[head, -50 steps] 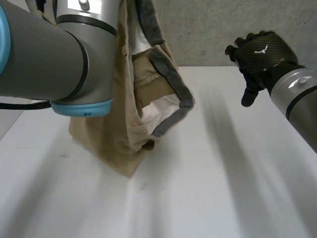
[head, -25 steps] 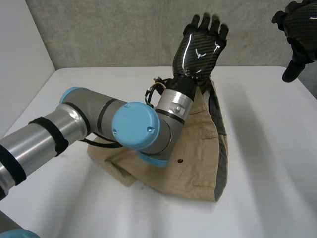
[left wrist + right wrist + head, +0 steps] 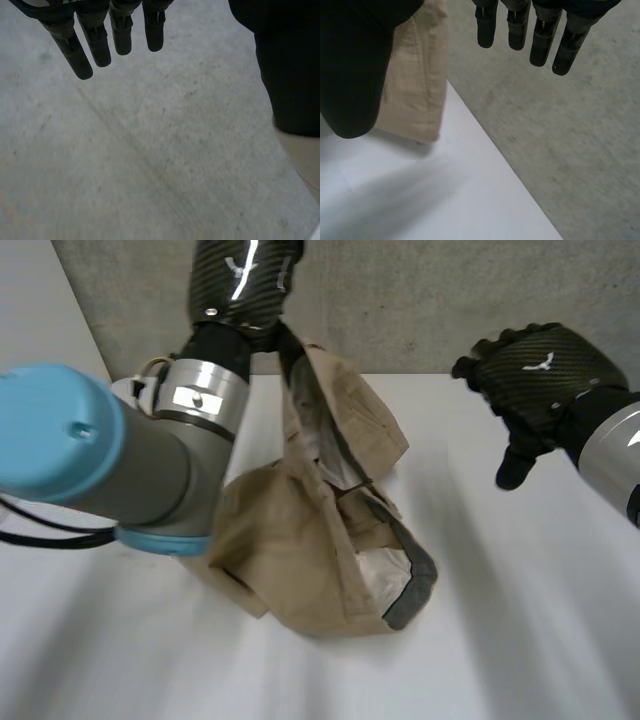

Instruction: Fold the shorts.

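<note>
The tan shorts (image 3: pixel 300 540) hang crumpled from my left hand over the white table (image 3: pixel 520 640), with grey waistband and white pocket lining showing. One end of them rises to my left thumb. My left hand (image 3: pixel 245 280) is raised above the table, its fingers (image 3: pixel 97 40) straight but the shorts still hanging at its thumb in the left wrist view, where a strip of tan cloth (image 3: pixel 302 160) shows below the thumb. My right hand (image 3: pixel 535 375) hovers to the right of the shorts, apart from them, with straight, empty fingers (image 3: pixel 520 27). A tan edge of the shorts (image 3: pixel 415 85) shows beside its thumb.
A grey concrete wall (image 3: pixel 420 300) stands behind the table's far edge. My left arm (image 3: pixel 110 460) reaches across the left side of the table, over part of the shorts. Bare table (image 3: pixel 420 200) lies in front and to the right of the shorts.
The shorts still hang from my left hand, as they did a second ago, but its fingers have straightened. The shorts now hang lower. My right hand stayed open.
</note>
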Controlling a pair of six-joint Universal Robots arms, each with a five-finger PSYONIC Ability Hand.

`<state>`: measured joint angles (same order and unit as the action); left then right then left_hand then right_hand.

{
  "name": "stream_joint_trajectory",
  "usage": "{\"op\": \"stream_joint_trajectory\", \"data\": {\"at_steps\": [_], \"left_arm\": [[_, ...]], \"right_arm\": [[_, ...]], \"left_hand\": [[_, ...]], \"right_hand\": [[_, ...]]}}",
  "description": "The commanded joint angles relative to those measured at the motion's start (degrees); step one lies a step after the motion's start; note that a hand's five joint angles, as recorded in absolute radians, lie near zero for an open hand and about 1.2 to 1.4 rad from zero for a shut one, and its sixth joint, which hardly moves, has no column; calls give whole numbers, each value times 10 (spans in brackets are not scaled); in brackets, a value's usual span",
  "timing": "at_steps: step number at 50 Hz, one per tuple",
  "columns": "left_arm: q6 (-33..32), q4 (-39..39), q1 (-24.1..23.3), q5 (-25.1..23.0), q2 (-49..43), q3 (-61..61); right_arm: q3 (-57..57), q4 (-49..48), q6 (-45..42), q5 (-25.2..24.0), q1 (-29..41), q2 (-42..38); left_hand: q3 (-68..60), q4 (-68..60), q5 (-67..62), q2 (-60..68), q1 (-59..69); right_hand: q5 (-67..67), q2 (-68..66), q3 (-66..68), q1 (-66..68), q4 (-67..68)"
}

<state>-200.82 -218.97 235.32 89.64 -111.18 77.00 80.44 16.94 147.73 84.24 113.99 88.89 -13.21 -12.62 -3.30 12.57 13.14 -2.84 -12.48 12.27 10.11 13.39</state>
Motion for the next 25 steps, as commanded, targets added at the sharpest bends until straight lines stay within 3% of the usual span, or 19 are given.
{"op": "stream_joint_trajectory", "data": {"at_steps": [1, 7, 10, 17, 18, 21, 25], "left_arm": [[44, 54, 23, -14, 3, -22], [50, 62, 18, -14, -24, -49], [77, 67, -2, -16, -48, -69], [167, 88, -35, -33, -75, -108], [189, 98, -42, -46, -83, -119], [210, 111, -50, -60, -91, -135], [222, 124, -54, -62, -103, -156]], "right_arm": [[2, -10, -1, 4, 21, 6], [2, -16, -1, 6, 20, 2], [1, -19, -2, 6, 18, 2], [-1, -31, -3, 8, 13, 1], [-1, -31, -3, 8, 13, 1], [-2, -31, -3, 8, 12, 1], [-2, -30, -3, 10, 12, 4]], "left_hand": [[-7, -13, -6, 13, 8], [-44, -50, -43, 50, 45], [-648, -654, -647, 654, 648], [-668, -674, -667, 674, 669], [-661, -667, -661, 668, 662], [-232, -238, -231, 239, 233], [-3, -9, -2, 9, 3]], "right_hand": [[28, 25, -23, -1, -34], [28, 25, -23, -1, -34], [28, 25, -23, -1, -34], [28, 25, -23, -1, -34], [28, 25, -23, -1, -34], [28, 25, -23, -1, -34], [28, 25, -23, -1, -34]]}}
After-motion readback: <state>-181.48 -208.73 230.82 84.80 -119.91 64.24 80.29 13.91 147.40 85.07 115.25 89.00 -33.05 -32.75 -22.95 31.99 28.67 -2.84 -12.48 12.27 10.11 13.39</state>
